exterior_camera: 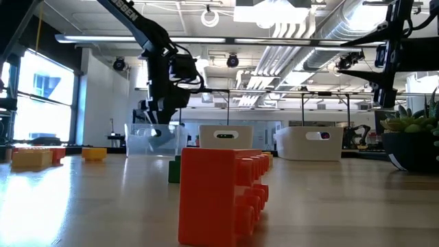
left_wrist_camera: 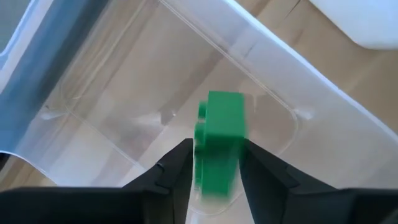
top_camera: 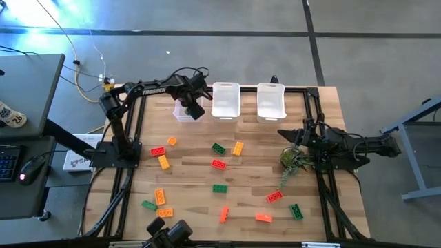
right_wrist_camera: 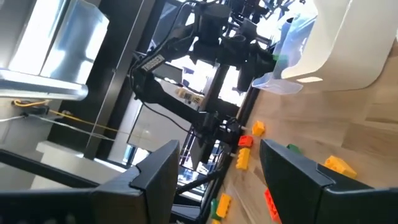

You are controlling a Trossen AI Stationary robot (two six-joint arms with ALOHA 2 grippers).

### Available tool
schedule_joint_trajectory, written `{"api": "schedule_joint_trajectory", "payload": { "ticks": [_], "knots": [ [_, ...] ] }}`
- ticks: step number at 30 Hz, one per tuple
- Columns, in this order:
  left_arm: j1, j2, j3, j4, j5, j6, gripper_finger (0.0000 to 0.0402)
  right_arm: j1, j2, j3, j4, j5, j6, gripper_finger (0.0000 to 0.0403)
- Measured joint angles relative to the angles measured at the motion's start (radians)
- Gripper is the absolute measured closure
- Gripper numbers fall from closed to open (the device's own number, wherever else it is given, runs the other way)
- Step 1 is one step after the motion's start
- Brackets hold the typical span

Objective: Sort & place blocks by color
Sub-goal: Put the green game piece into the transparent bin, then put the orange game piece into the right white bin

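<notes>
Item: green block (left_wrist_camera: 219,142), upright between the left claw (left_wrist_camera: 214,180) fingers, long axis along them, over the clear bin (top_camera: 183,112) at upper left of the high view. Fingers looked just parted, block blurred; whether gripped or released, cannot tell. Loose blocks (top_camera: 218,164) lay mid-table (top_camera: 255,172). Right claw (right_wrist_camera: 217,177) stood apart, empty, by the plant (top_camera: 295,160) at right, far from the bin.

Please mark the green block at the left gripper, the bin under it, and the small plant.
green block (left_wrist_camera: 219,140), left wrist view, on its flat face between the gripper's fingers.
clear bin (left_wrist_camera: 124,106), left wrist view, on its bare floor.
plant (top_camera: 294,160), high view, on its leaves.
</notes>
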Motion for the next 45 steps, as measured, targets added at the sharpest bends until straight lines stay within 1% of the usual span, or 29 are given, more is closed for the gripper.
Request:
{"api": "schedule_joint_trajectory", "payload": {
  "ticks": [6, 9, 14, 18, 21, 26, 28, 30, 32, 36, 41, 45],
  "knots": [
    [0.002, -0.001, 0.000, 0.000, 0.006, -0.010, 0.0261, 0.000, 0.000, 0.000, 0.046, 0.005, -0.011, 0.0192],
    [0.002, -0.001, 0.003, -0.005, 0.006, -0.010, 0.0250, 0.000, 0.000, 0.000, 0.089, 0.005, -0.049, 0.0192],
    [0.003, -0.001, 0.069, -0.047, 0.012, -0.007, 0.0246, 0.000, 0.000, 0.001, 0.174, 0.026, -0.126, 0.0192],
    [0.003, -0.002, 0.162, -0.090, 0.027, 0.003, 0.0247, 0.000, 0.010, 0.046, 0.132, 0.048, -0.192, 0.0192],
    [0.003, -0.002, 0.241, -0.137, 0.039, 0.008, 0.0247, 0.000, 0.048, 0.102, 0.103, 0.056, -0.270, 0.0192],
    [0.002, -0.002, 0.345, -0.211, 0.112, 0.008, 0.0247, 0.000, 0.167, 0.218, 0.009, 0.056, -0.375, 0.0192],
    [-0.002, -0.003, 0.379, -0.245, 0.141, 0.008, 0.0247, 0.000, 0.225, 0.266, -0.063, 0.056, -0.379, 0.0192],
    [-0.009, -0.005, 0.399, -0.271, 0.157, 0.008, 0.0247, 0.000, 0.289, 0.317, -0.138, 0.042, -0.343, 0.0192],
    [-0.019, -0.015, 0.401, -0.280, 0.164, 0.011, 0.0247, 0.000, 0.355, 0.368, -0.212, -0.012, -0.307, 0.0192],
    [-0.043, -0.027, 0.401, -0.280, 0.158, 0.043, 0.0247, 0.001, 0.491, 0.462, -0.325, -0.198, -0.251, 0.0192],
    [-0.059, -0.027, 0.401, -0.279, 0.154, 0.061, 0.0248, 0.001, 0.649, 0.567, -0.436, -0.415, -0.242, 0.0192],
    [-0.068, -0.027, 0.401, -0.279, 0.153, 0.069, 0.0248, 0.006, 0.755, 0.629, -0.482, -0.543, -0.250, 0.0192]
  ]
}}
